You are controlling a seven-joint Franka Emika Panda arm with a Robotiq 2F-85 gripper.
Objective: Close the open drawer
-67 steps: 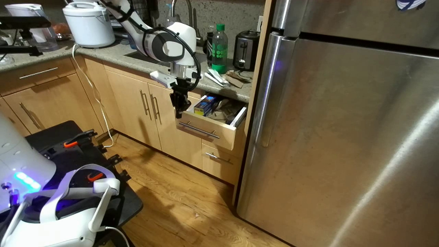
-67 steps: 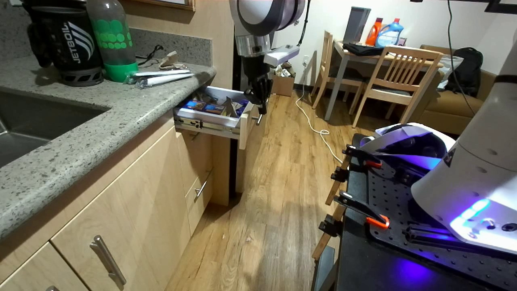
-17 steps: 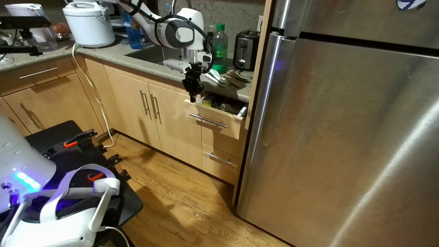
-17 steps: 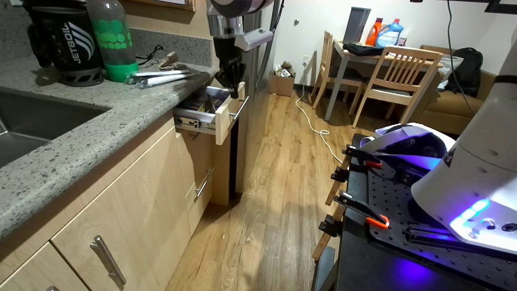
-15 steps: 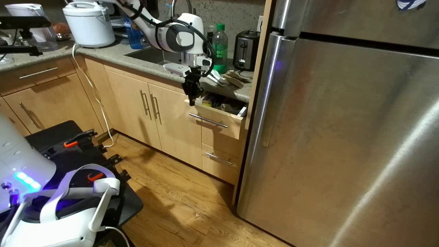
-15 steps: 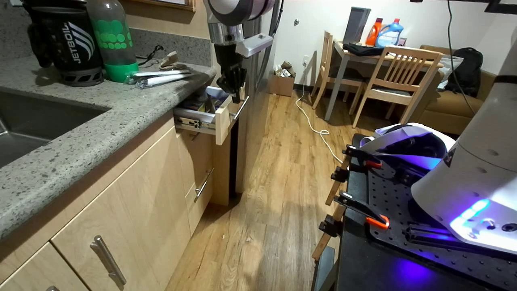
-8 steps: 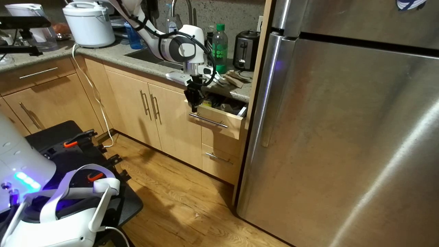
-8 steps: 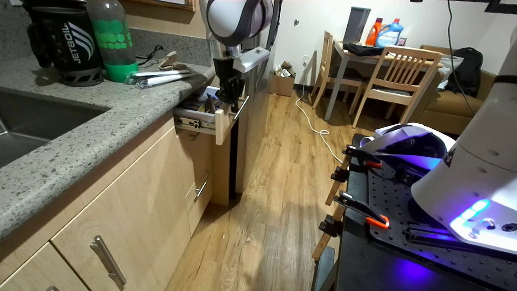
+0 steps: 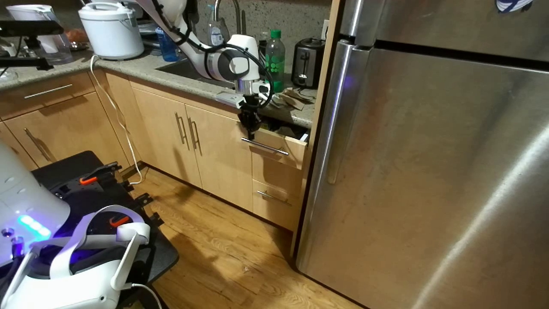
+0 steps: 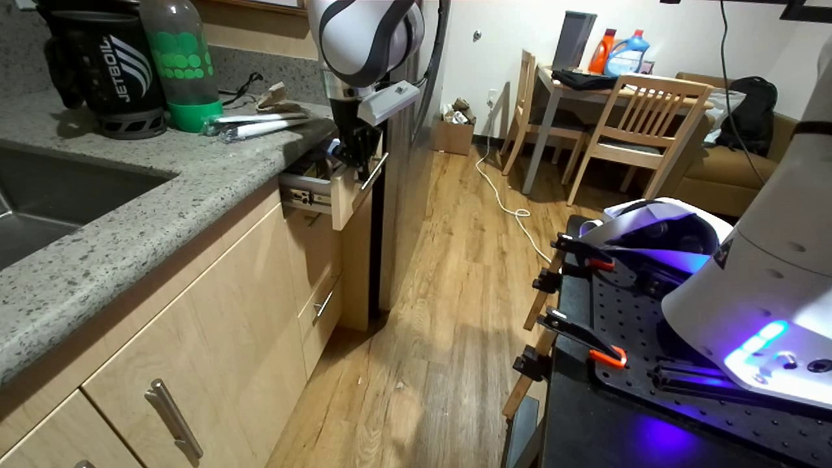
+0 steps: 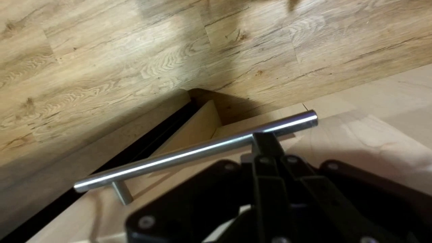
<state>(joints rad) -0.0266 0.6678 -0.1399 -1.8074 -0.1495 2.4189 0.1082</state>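
The drawer [image 9: 279, 141] is jutting partway out from under the counter [image 9: 146, 67], its dark contents [image 9: 286, 129] showing above its front. The gripper [image 9: 251, 135] is pointing down at that front, just out from the counter's edge. In the wrist view its fingers [image 11: 268, 145] are lying closed against each other and overlapping the handle [image 11: 195, 152] near one end; whether they are touching the handle or the front, I cannot tell. In both exterior views a bottle [image 9: 275, 62] is standing on the counter, and in an exterior view a black mug [image 10: 107, 78] is standing just beside it there. A toaster [image 9: 306, 64] is sitting near the counter's end, and a fridge [image 9: 429, 150] is standing just beyond that end. A headset [image 9: 73, 281] is resting on a black stand [image 9: 164, 256], well apart from the counter.
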